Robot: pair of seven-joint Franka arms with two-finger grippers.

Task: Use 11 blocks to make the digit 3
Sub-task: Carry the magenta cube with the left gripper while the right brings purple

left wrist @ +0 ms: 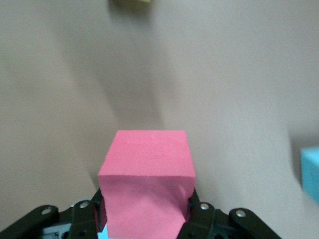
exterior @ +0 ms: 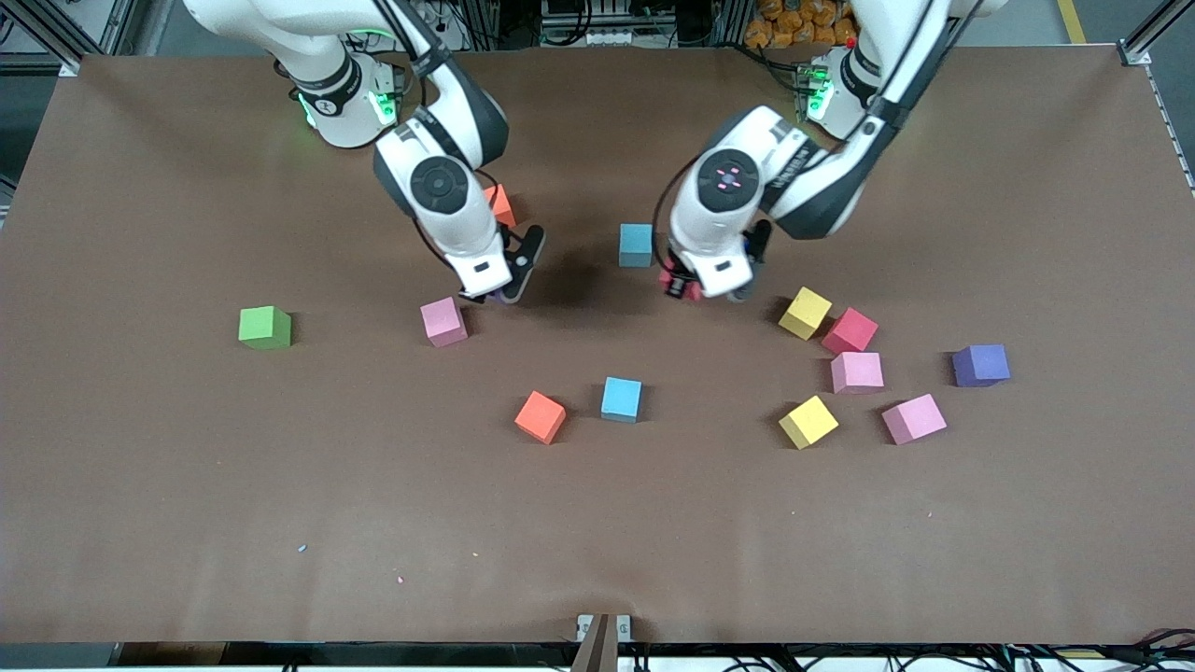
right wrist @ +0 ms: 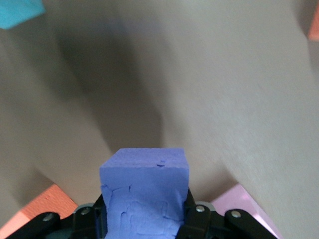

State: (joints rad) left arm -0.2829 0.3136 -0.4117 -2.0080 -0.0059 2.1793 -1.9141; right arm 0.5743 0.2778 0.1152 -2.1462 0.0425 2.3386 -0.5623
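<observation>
Looking at two loaded grippers at once here. Clamped in the left gripper [exterior: 693, 287]: a red block [left wrist: 147, 184], pinched by two facing sides, with most of it poking out past the fingertips. Same deal in the right gripper [exterior: 504, 291], shut tight on a purple block [right wrist: 144, 194] with slightly cracked foam on the face toward the wrist camera. Probably gripped that way to keep the bottom face free for setting down flat and square.

Pose-wise: both arms reaching in from their bases, forearms slanted toward the middle of the table [exterior: 597, 523], wrists tipped down. Right gripper hanging over bare brown surface between a pink block [exterior: 443, 320] and a light blue block [exterior: 636, 245]. Left gripper over the spot just beside that light blue block, toward the left arm's end. Guessing that open middle patch is meant as the build site, hence both carrying cubes there.

No trace of a 3 yet, just loose cubes everywhere:
- an orange block [exterior: 541, 416] and a second light blue one [exterior: 621, 399] side by side, nearer the camera
- a huddle of yellow, red and pink toward the left arm's end, plus another purple cube [exterior: 980, 364]
- a green cube [exterior: 264, 327] off alone toward the right arm's end, likely a spare
</observation>
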